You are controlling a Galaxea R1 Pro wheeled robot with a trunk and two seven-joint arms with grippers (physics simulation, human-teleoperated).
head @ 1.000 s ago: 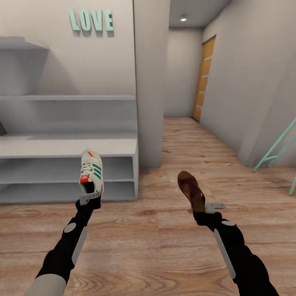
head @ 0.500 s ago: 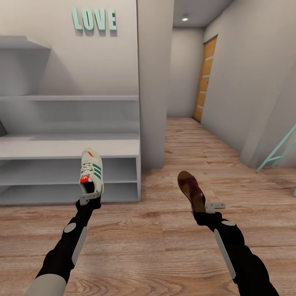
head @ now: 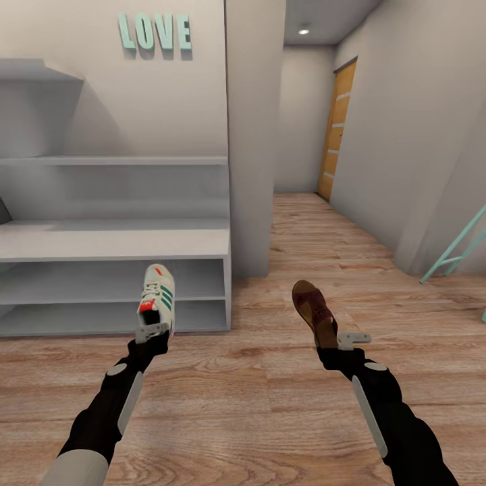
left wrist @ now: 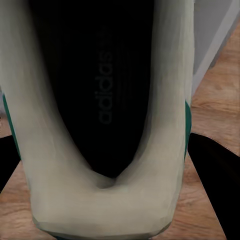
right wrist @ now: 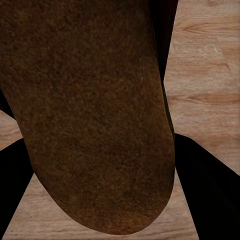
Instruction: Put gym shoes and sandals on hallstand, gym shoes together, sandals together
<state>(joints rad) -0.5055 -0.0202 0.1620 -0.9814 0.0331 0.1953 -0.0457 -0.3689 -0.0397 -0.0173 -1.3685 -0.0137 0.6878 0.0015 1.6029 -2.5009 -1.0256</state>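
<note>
My left gripper is shut on the heel of a cream-white gym shoe with green stripes, held toe-up in front of the hallstand's lower shelf openings near its right end. The left wrist view looks into the shoe's dark inside. My right gripper is shut on a dark brown sandal, held tilted above the corridor floor, right of the hallstand. The sandal's brown sole covers most of the right wrist view. The other shoe and sandal are out of view.
A wall pillar stands just right of the hallstand. The corridor runs on to a wooden door. A teal frame leans at the right edge. A dark object sits at the hallstand top's left edge.
The left gripper has lowered the gym shoe and moved it slightly right, from level with the hallstand's top to the shelf openings. The view shifted a little earlier. The right arm holds still.
</note>
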